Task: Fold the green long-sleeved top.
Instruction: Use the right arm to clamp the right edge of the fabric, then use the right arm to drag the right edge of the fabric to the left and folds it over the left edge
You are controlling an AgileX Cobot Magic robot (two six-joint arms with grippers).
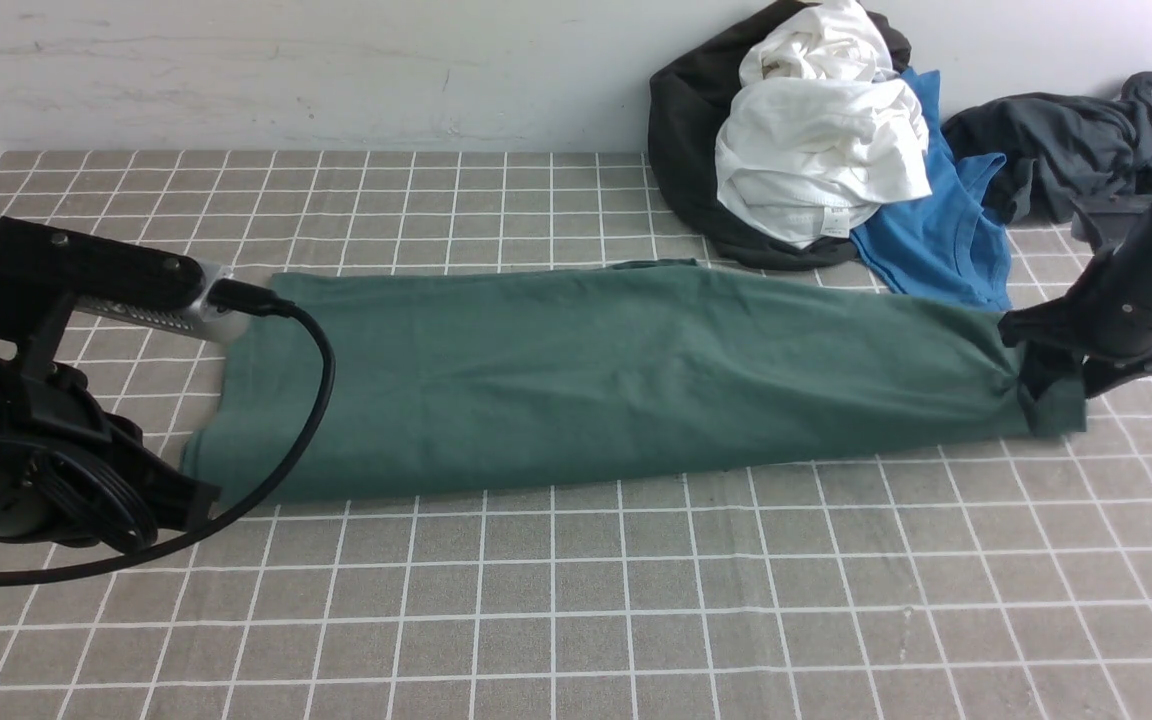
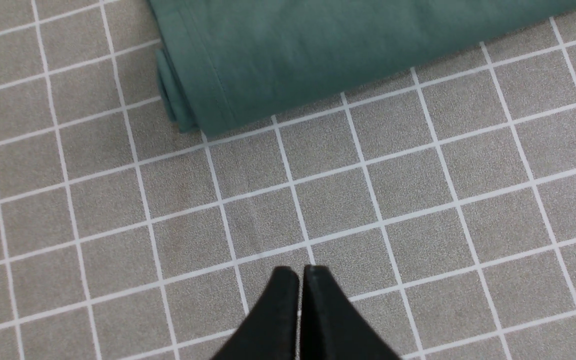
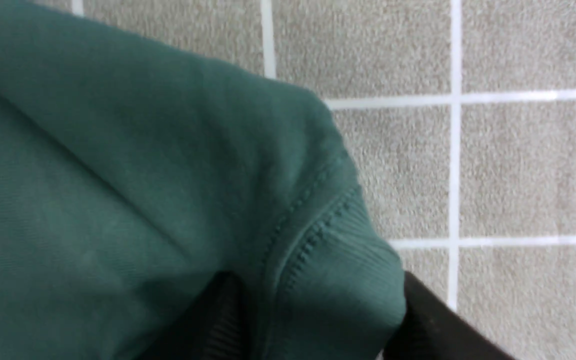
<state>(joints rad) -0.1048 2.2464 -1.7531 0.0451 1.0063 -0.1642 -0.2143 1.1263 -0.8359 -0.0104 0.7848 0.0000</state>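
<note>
The green long-sleeved top (image 1: 616, 380) lies folded into a long strip across the middle of the checked table. At its right end my right gripper (image 1: 1051, 385) is closing on a bunch of ribbed edge (image 3: 338, 280) between both fingers (image 3: 220, 315), and that corner is puckered up. My left gripper (image 2: 300, 270) is shut with nothing in it, over bare table a little in front of the top's left end (image 2: 193, 95). The left arm (image 1: 36, 400) covers part of that end in the front view.
A heap of clothes lies at the back right against the wall: a black garment (image 1: 686, 130), white shirts (image 1: 816, 150), a bright blue t-shirt (image 1: 946, 240) and a dark grey garment (image 1: 1066, 150). The blue t-shirt touches the top's far right edge.
</note>
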